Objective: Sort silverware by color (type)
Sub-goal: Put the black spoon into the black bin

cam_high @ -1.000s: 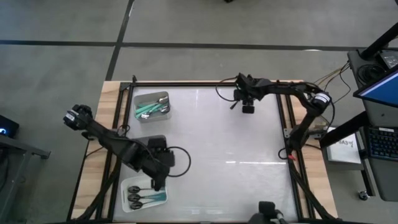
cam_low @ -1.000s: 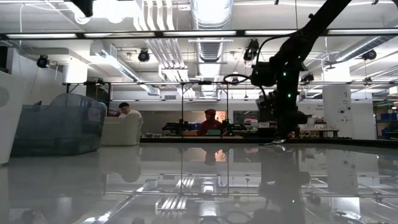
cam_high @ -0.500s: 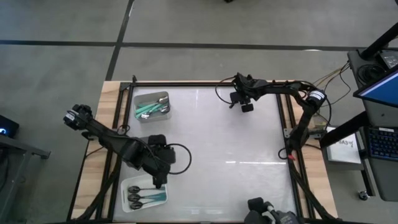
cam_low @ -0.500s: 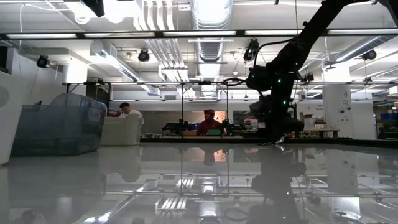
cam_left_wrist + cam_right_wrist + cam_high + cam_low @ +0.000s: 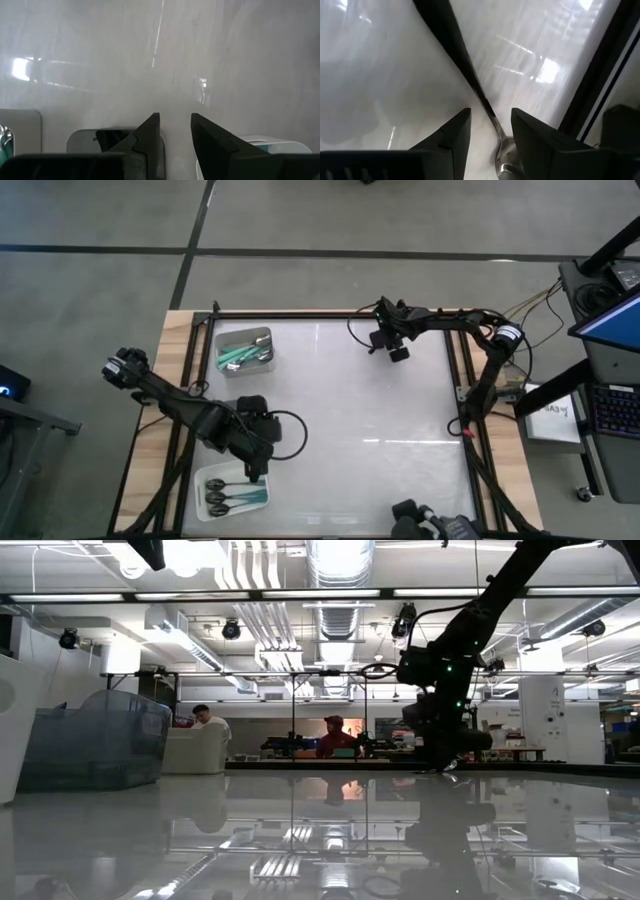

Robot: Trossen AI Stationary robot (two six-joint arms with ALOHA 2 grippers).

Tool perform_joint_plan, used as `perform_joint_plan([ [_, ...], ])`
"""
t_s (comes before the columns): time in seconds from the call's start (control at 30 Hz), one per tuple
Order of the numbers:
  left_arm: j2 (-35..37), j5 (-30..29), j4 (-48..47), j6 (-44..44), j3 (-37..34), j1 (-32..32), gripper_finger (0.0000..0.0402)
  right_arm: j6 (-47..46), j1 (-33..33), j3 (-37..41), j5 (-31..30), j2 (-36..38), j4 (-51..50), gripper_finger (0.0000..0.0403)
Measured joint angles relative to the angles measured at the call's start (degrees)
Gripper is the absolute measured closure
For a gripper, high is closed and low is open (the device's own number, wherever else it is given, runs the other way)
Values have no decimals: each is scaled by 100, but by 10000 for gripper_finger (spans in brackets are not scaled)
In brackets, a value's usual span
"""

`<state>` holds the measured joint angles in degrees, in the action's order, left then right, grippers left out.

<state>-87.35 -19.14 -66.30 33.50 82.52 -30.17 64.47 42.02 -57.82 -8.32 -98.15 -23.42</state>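
My right gripper [image 5: 395, 350] is open, low over the table's far right part. In the right wrist view its fingers stand on either side of a black-handled spoon [image 5: 470, 75] that lies flat on the table, metal bowl [image 5: 507, 160] toward the wrist; I see no touch. My left gripper [image 5: 256, 471] hangs open with a narrow gap [image 5: 175, 125] over the far edge of the white tray [image 5: 262, 498], which holds black and teal utensils [image 5: 225, 492]. The grey tray [image 5: 266, 335] at the far left holds teal-handled spoons [image 5: 234, 355] and silver ones.
A black frame rail [image 5: 600, 75] runs close beside the right gripper along the table's far edge. Cables trail from both arms. The wide glossy middle of the table [image 5: 360, 420] lies between the arms. People sit far behind the table [image 5: 335, 735].
My right gripper has shifted a little toward the table's left edge and turned slightly about its wrist, staying low near the table.
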Motion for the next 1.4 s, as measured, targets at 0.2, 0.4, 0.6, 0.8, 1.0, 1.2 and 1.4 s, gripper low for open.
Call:
perform_joint_plan([
  [0.2,0,-193,-4,-3,0,0,309,162,79,-36,80,-104,-16,266],
  [0.4,0,-450,-13,-194,0,16,309,-48,115,-198,203,-186,-140,272],
  [0.6,0,-452,-13,-250,0,37,309,-284,126,-623,456,-531,-853,287],
  [0.8,0,-452,-5,-162,0,39,309,-647,137,-1278,520,-1098,-1767,288],
  [1.0,0,-450,7,2,0,39,309,-924,131,-1934,582,-1476,-2464,333],
  [1.2,0,-450,6,4,-2,39,309,-1575,126,-2426,613,-1577,-3065,390],
  [1.4,-4,-645,7,90,-4,32,309,-2181,121,-2447,1650,-1230,-3054,392],
])
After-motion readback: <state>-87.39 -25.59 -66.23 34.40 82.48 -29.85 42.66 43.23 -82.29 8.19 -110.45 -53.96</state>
